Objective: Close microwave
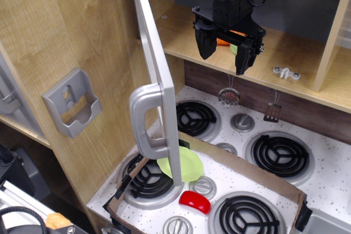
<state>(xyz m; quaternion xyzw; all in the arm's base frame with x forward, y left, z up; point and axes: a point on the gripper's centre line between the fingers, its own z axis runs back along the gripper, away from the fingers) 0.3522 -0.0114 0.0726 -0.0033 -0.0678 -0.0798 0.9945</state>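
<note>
The microwave door (156, 53) stands wide open, swung out to the left and seen almost edge-on. It is silver-grey, and its big grey loop handle (143, 121) faces me. The wooden cavity (290, 53) lies open behind it at the upper right. My black gripper (224, 60) hangs from above in front of the cavity, to the right of the door and apart from it. Its fingers are spread and hold nothing. Small orange and green items (232, 46) show behind the fingers inside the cavity. The window and buttons are hidden.
A grey wall-mounted holder bracket (72, 101) sits on the wooden side panel at left. Below is a speckled stovetop (329, 190) with several burners, a green plate (189, 164), a red object (194, 201) and a cardboard rim (258, 171). Small utensils (228, 96) hang under the shelf.
</note>
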